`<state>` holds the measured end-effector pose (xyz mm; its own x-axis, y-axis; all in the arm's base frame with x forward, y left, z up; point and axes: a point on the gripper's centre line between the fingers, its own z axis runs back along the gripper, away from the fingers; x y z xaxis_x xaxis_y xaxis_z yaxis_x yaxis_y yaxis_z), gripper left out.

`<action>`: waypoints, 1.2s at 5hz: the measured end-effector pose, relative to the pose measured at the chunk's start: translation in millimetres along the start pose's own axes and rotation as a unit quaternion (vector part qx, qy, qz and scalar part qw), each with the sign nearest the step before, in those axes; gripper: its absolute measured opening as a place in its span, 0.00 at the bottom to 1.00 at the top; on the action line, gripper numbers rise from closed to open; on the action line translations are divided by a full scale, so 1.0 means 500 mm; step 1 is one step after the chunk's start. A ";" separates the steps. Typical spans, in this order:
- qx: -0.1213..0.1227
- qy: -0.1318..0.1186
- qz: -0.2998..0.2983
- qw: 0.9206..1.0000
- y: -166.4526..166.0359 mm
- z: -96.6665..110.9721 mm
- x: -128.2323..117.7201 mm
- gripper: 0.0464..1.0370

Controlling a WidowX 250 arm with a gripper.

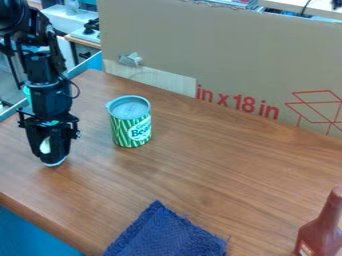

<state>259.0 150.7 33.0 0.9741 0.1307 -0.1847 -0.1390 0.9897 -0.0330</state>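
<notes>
One green-striped can point(131, 127) stands upright on our counter point(220, 170), near the gripper point(55, 161), whose opening we can't tell; we judge this pre-grasp, next calling for alignment with the can.

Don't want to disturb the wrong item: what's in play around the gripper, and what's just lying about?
In play:
- gripper, over the table's left side
- green-striped can, upright, nearest the gripper

Lying about:
- blue cloth
- reddish-brown bottle, lower right
- cardboard panel, behind
</notes>
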 end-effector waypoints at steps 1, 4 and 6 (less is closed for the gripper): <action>0.008 0.007 0.005 1.000 0.005 0.000 -0.004 0.56; 0.029 0.011 0.005 0.999 -0.029 0.083 -0.010 0.97; 0.048 -0.073 -0.077 0.993 -0.117 0.216 0.037 0.96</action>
